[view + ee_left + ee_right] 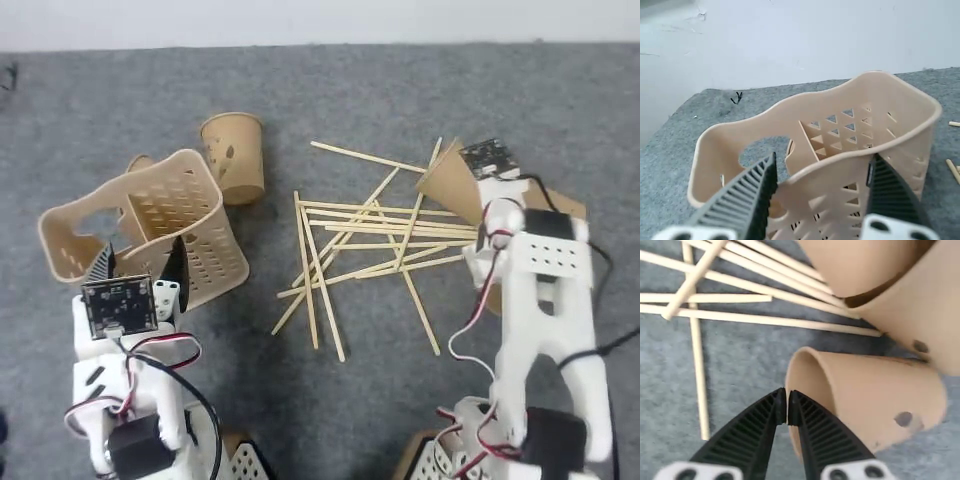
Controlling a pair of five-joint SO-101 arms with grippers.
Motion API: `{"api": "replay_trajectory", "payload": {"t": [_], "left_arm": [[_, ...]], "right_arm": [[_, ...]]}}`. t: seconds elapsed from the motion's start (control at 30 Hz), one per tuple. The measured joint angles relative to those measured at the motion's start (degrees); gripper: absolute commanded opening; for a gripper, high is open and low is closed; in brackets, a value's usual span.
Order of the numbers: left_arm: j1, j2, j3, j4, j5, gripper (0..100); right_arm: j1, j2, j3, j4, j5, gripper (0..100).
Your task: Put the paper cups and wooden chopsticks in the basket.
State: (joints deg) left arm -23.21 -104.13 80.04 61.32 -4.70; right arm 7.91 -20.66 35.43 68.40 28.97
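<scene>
Left claw point(145, 250) wide open, straddling near wall of basket point(215, 255), 9 o'clock on counter point(330, 420); if I clamp and pull, light basket may tip or skid

Right claw point(787, 395) pinched shut, rim of fallen paper cup point(865, 395) held in it, 3 o'clock

Chopsticks point(370, 235) crisscrossed at centre; one grab may drag others

Second cup point(235, 155) just beside basket, 11 o'clock

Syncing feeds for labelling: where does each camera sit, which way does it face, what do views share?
High view: fixed above the table, looking down; both arms, basket, chopsticks.
Left wrist view: on the left arm, facing the basket's wall past its open left gripper.
Right wrist view: on the right arm, facing down past the shut right gripper at a paper cup.
Shared: basket, high and left wrist; chopsticks, high and right wrist.
</scene>
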Motion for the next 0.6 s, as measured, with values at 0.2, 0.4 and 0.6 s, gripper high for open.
{"api": "replay_trajectory", "payload": {"t": [0.2,0.4,0.6], "left_arm": [[0.0,0.0,0.0,0.0,0.0,28],[0.0,0.0,0.0,0.0,0.0,28],[0.0,0.0,0.0,0.0,0.0,28]], "right_arm": [[6.15,-2.64,0.0,-0.35,6.59,2.6],[14.59,-2.73,0.0,-5.36,12.48,2.6],[22.24,-2.73,-2.99,-7.38,15.38,2.6]]}}
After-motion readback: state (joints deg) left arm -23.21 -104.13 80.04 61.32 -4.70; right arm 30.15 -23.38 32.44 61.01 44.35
